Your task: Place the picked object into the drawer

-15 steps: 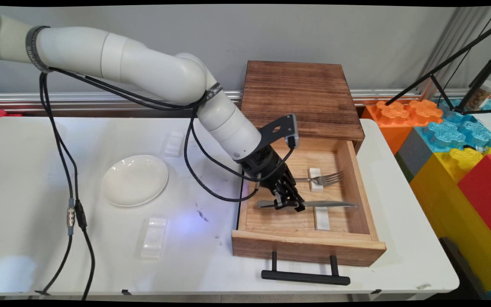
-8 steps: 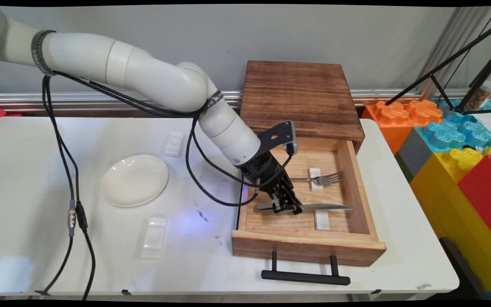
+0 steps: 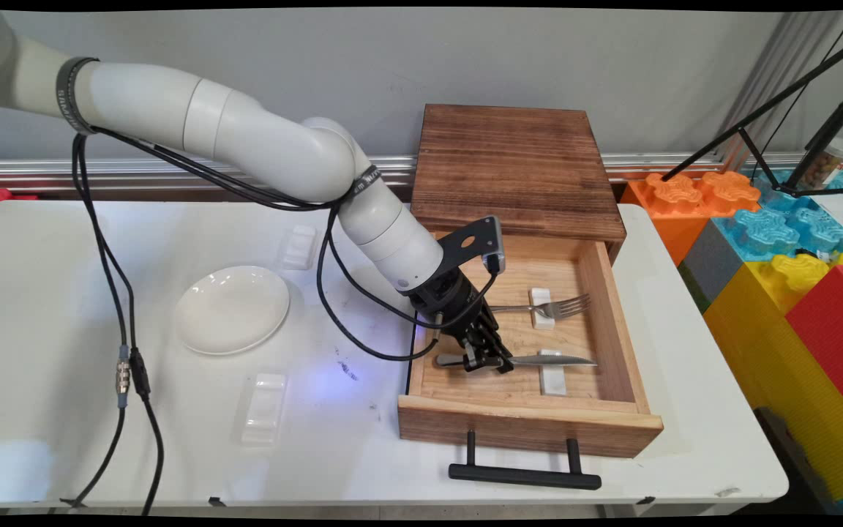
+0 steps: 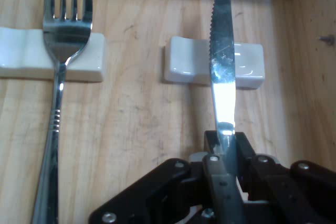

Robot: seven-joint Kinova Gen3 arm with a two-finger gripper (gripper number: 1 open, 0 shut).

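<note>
Two fingers of the pincer (image 4: 224, 153) are clenching the knife (image 3: 531, 359) at its handle end, inside the open wooden drawer (image 3: 604, 293) on the desk (image 3: 63, 307); over the last second the knife has been sliding handle-first toward the drawer's left wall, its tip drawing back along the white rest (image 4: 186, 67) beneath the blade. Its long axis is running across the drawer, tip pointing right toward the far side wall, roughly parallel to the fork (image 3: 549, 306) lying on its own rest (image 3: 542, 316) just behind.
</note>
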